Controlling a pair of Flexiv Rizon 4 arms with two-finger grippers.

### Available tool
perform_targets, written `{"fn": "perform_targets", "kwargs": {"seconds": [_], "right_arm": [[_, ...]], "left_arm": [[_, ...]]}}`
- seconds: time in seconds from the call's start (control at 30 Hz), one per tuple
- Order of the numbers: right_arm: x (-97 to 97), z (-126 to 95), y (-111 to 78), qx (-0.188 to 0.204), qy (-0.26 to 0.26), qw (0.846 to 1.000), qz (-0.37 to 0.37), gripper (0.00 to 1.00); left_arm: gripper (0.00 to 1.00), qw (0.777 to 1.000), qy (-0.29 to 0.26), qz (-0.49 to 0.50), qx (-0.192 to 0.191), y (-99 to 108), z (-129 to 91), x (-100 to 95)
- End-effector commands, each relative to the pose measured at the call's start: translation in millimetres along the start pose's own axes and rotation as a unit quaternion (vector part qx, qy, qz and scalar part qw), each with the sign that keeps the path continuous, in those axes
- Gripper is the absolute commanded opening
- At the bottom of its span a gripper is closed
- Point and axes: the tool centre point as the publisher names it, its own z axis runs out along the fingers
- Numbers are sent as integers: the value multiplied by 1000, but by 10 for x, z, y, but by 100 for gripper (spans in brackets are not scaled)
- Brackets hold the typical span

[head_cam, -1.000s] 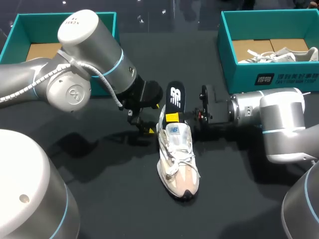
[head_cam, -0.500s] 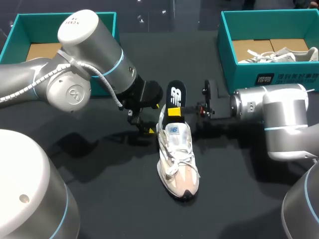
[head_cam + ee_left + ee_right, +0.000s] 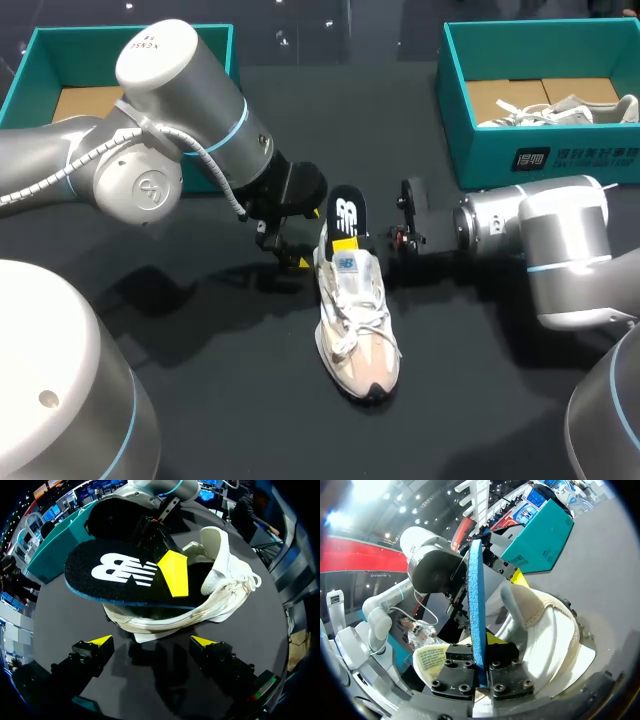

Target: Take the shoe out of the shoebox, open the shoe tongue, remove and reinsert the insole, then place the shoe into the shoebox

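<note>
Inside right shoebox, one white shoe

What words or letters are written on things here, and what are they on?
Insole: big white brand logo, not spelled out here.
Right shoebox, front wall: white print, too small to read.
Left arm, joint cap: tiny print, too small.
Shoe tongue: small blue tag, blurred.

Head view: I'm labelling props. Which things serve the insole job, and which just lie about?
Job: white mesh sneaker; black foam insole in right pincer; likely the empty teal cardboard shoebox, left.
Idle: right teal shoebox; pale sneaker inside.
</note>
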Motion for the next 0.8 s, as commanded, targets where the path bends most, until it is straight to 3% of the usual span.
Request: {"fn": "perform_targets", "kwargs": {"seconds": [0.03, 0.17, 0.23, 0.3, 0.33, 0.57, 0.8], "right_arm": [[-23, 45, -91, 1, 2, 1000, 3, 0], [26, 45, -62, -4, -3, 1000, -7, 0], [56, 47, -24, -4, -6, 1000, -18, 12], [88, 47, 15, -5, -9, 1000, -27, 31], [101, 45, 33, -3, -11, 999, -30, 34], [177, 5, 153, -2, -31, 998, -53, 33], [133, -92, 252, -13, -41, 997, -64, 24]], "left_arm": [[100, 1000, 0, 0, 0, -1, 8, -4], [100, 1000, 0, 0, 0, -1, 8, -4], [100, 1000, 0, 0, 0, -1, 8, -4], [100, 1000, 0, 0, 0, -1, 8, -4], [100, 1000, 0, 0, 0, -1, 8, -4], [100, 1000, 0, 0, 0, -1, 8, -4], [100, 1000, 0, 0, 0, -1, 8, -4]]}}
